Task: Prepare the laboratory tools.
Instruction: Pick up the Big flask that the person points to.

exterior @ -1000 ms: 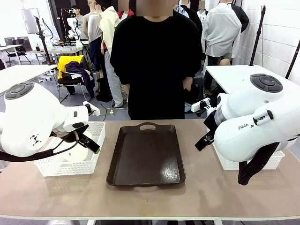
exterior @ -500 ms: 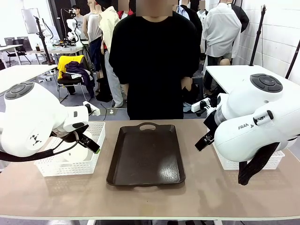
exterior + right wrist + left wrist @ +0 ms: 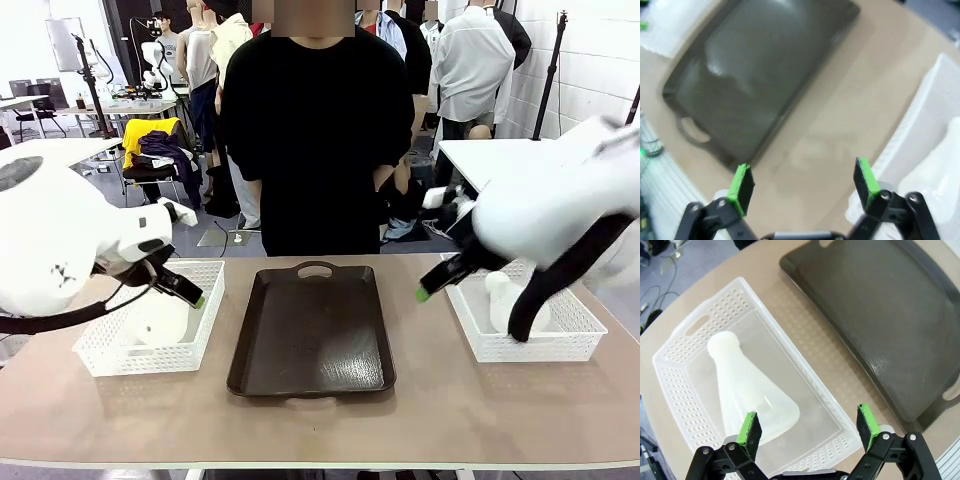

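The left end effector (image 3: 807, 427), spread wide and empty, hangs over a flask (image 3: 747, 390) that looks light and slippery, so pinch its thin neck.

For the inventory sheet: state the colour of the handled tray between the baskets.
The tray is dark brown, best seen in the front view.

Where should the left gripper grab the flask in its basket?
Grip the flask by its narrow neck, from above, jaws straddling it. It seems to lie on its side in the basket, and its base looks too wide for the left gripper.
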Controlling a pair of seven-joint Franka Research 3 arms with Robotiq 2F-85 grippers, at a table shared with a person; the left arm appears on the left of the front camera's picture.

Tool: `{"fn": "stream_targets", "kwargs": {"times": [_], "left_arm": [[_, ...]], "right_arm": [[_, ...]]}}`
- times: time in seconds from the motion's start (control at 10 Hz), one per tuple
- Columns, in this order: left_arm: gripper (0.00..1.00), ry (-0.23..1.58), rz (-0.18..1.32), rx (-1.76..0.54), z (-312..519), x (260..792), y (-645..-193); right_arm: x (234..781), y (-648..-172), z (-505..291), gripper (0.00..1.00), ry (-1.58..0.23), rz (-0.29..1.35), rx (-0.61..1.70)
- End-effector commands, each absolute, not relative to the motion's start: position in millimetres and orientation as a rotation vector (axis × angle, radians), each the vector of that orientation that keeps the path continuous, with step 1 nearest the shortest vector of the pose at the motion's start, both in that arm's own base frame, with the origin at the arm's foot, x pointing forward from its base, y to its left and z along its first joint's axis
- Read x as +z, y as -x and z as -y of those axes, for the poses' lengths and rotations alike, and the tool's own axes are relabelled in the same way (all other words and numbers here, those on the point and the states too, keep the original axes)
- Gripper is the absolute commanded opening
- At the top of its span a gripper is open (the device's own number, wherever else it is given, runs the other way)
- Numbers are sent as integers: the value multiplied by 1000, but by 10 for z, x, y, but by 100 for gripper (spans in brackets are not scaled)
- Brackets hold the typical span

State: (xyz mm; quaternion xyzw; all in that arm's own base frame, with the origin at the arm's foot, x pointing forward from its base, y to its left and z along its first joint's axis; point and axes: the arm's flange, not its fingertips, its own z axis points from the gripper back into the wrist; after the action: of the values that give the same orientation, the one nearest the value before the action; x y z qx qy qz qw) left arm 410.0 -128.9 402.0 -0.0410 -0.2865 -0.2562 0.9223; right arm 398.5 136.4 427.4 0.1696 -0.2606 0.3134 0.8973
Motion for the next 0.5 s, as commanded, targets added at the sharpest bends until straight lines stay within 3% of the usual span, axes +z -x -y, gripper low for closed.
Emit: {"fn": "stream_targets", "kwargs": {"times": [0.0,0.4], "left_arm": [[100,250,564,-508,1029,4250,-4160],[100,794,418,-372,368,4388,-4538]], "right_arm": [[4541,-4221,-897,100,-446,511,637],[4578,-4546,-466,100,-708,332,541]]}}
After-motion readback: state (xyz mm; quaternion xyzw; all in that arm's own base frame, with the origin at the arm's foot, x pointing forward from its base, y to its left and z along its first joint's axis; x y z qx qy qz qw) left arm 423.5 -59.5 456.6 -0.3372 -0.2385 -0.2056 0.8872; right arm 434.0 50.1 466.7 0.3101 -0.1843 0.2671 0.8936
